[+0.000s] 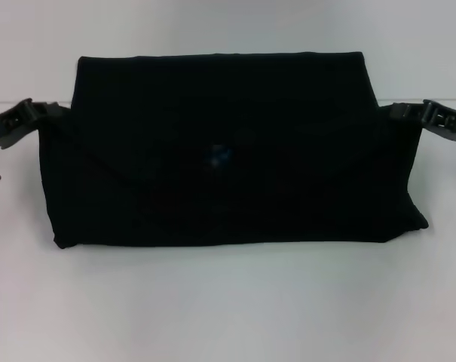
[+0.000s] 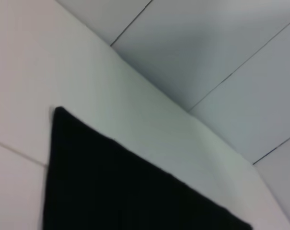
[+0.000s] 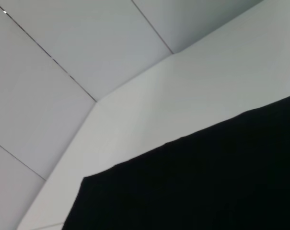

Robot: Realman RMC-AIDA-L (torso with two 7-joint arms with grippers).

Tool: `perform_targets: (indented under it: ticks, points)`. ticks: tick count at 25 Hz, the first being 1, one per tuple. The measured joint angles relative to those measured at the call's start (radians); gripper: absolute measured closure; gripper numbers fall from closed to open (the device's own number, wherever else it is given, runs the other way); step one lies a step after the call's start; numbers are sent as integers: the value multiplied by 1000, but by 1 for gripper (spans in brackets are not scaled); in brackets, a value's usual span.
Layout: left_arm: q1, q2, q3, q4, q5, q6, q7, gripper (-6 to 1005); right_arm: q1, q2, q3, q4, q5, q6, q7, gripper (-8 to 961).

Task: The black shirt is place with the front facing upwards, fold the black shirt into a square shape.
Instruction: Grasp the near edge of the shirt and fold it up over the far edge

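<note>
One shirt lies on the white table, folded into a wide black block in the middle of the head view. Its near edge runs straight across, low and flat; its far edge is shorter, so the sides slope inward going back. A small blue spot, probably the neck label, shows faintly near the centre of the cloth. No print can be made out; folds are hard to tell apart in the black.

Two grippers show, one at each side, both level with the far half of the shirt. The left gripper meets the cloth's left edge, the right gripper the right edge. Each is cut off by the frame edge on its outer side, and the fingertips are lost against the black cloth, but both are nearly closed, grasping the shirt.

Each wrist view shows only one corner of the shirt on the table, with pale wall panels beyond.
</note>
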State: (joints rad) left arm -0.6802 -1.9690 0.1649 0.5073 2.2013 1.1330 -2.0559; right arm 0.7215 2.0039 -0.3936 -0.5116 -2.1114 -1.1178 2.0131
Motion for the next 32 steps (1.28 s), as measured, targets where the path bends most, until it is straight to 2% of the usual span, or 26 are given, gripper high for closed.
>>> perform_targets:
  ticks: [4,7,8,9,14,18,20,23,26,28,29,32]
  points:
    - [0,-22,49,-10,-1,-83,9,956,6,16,-52,6,0,94,-5,851]
    - [-4,-42,77,-11,-2,-141,28,955,13,37,-104,8,0,191,-27,847]
    - [-6,-52,84,-12,-2,-160,34,954,14,43,-116,9,1,212,-40,846]
    - [-12,-70,89,-12,-3,-197,41,954,20,59,-145,9,4,259,-81,845]
    - [-17,-92,90,-17,-5,-255,54,951,26,72,-180,11,4,312,-107,839]
    - [-15,-97,91,-24,-6,-310,60,931,20,70,-173,10,5,321,-109,673]
    - [-8,-94,91,-33,-6,-328,57,918,11,67,-160,3,7,318,-109,590]
    - [5,-83,91,-41,-6,-333,56,721,-8,55,-129,-3,34,287,-109,440]
    - [25,-62,91,-40,-8,-310,41,584,-43,37,-112,-4,127,234,-117,317]
    - [41,-42,91,-38,-8,-264,31,493,-75,25,-111,-4,213,175,-148,271]
    - [56,-16,92,-37,-7,-197,19,459,-92,19,-110,-3,260,140,-172,248]
    - [76,14,92,-26,-1,-80,5,356,-148,8,-103,1,369,40,-258,203]
